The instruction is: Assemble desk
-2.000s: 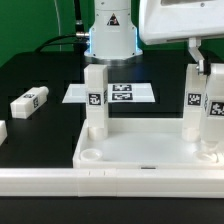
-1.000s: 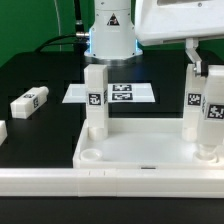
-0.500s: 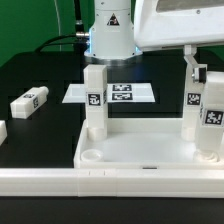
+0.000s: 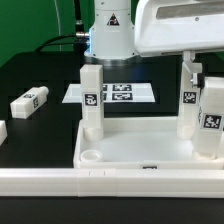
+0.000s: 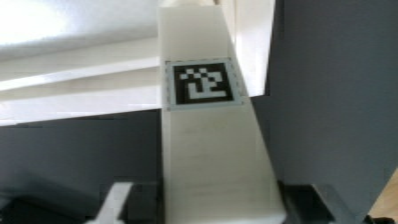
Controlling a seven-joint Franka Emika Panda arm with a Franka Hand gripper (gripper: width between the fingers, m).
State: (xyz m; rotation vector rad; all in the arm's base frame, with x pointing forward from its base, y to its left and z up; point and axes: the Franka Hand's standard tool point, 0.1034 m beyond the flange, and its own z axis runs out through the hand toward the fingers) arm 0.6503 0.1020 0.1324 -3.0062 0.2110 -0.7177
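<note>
A black counter (image 4: 40,70) is carrying a large white plastic tray-like tabletop (image 4: 140,150), which is lying along the counter's edge nearest the exterior camera. A flat white marker board (image 4: 120,95) is lying farther back, near the counter's middle. One upright white block leg (image 4: 92,100) is standing in the tabletop's far corner; a second upright leg (image 4: 187,110) is standing farther along that rim. The pincer (image 5: 222,200) is pinching a third tagged white leg (image 4: 212,120), slightly tilted, just beside the second. A loose white leg (image 4: 30,102) is lying near the counter's edge on the exterior view's left.
</note>
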